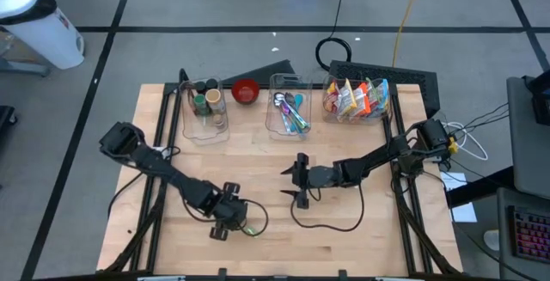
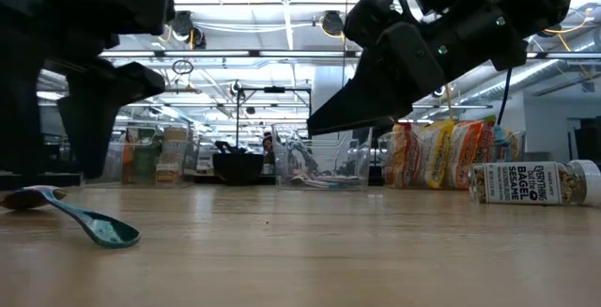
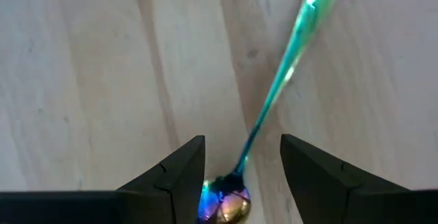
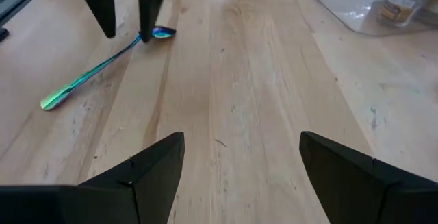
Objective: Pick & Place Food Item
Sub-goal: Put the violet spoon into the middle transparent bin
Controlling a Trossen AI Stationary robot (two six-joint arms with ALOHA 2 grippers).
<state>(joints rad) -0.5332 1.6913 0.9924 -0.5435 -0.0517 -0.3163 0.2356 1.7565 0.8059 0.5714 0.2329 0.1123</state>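
Left gripper [image 3: 239, 176] low over iridescent spoon [image 3: 274, 94] near front table [image 1: 361, 238] edge, fingers apart astride bowl end, not yet pinching. Best to drop straight, centre on neck, then close. Right gripper [image 1: 301, 182] mid-table, spread wide, empty. Low view alone shows seasoning jar [image 2: 531, 183] lying on its side; absent from wrist views.

Spoon [image 1: 250, 228] lies on table [image 1: 361, 242] near front edge, under left gripper [image 1: 230, 221]. Right gripper [image 1: 301, 185] over table middle. Three bins and a bowl along back edge: jars [image 1: 205, 109], spoons [image 1: 290, 113], snack bags [image 1: 357, 100].
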